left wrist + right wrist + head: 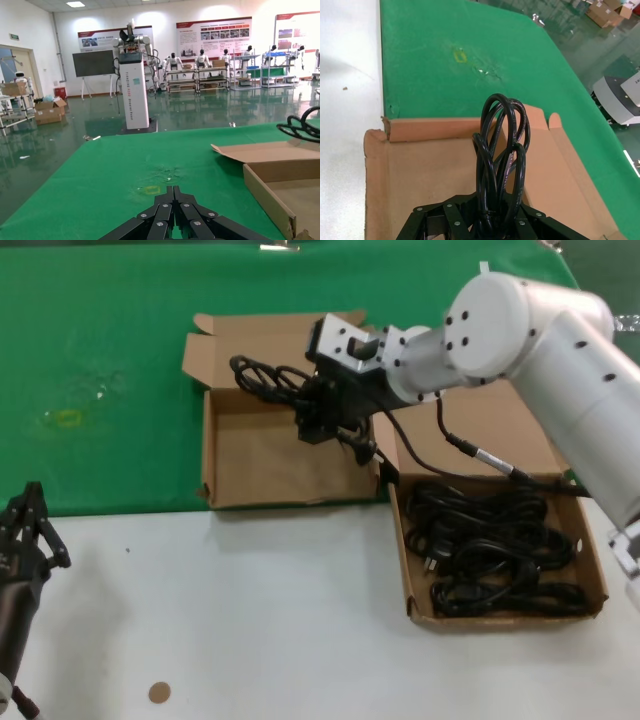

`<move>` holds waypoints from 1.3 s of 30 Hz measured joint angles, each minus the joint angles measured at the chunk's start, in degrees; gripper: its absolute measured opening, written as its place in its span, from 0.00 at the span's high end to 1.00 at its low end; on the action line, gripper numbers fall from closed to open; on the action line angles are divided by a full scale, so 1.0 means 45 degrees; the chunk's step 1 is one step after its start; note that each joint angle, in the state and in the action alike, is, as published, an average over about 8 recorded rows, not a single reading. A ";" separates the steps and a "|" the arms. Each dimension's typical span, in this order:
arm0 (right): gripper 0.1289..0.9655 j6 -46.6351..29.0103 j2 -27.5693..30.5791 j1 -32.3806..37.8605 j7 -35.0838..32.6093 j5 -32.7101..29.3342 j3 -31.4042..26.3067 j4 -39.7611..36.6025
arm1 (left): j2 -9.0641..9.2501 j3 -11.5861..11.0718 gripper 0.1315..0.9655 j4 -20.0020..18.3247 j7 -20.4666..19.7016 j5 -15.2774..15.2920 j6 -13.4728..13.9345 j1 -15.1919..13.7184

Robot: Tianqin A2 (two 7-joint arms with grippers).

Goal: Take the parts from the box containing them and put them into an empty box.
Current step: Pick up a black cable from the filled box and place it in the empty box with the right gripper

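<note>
My right gripper is shut on a coiled black power cord and holds it above the back of the empty brown cardboard box. In the right wrist view the cord's loops stick out past the fingers over the box's bare floor. The box containing the parts sits to the right, with several black cord coils in it. My left gripper is shut and empty, parked at the table's near left; in the left wrist view it points over the green mat.
A green mat covers the far half of the table and the near half is white. A small brown disc lies near the front edge. The empty box's wall shows in the left wrist view.
</note>
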 joint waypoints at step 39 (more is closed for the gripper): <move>0.93 0.2597 -0.2145 0.1791 -0.2913 0.2760 -0.2730 -0.5874 | 0.0000 0.0000 0.98 0.0000 0.0000 0.0000 0.0000 0.0000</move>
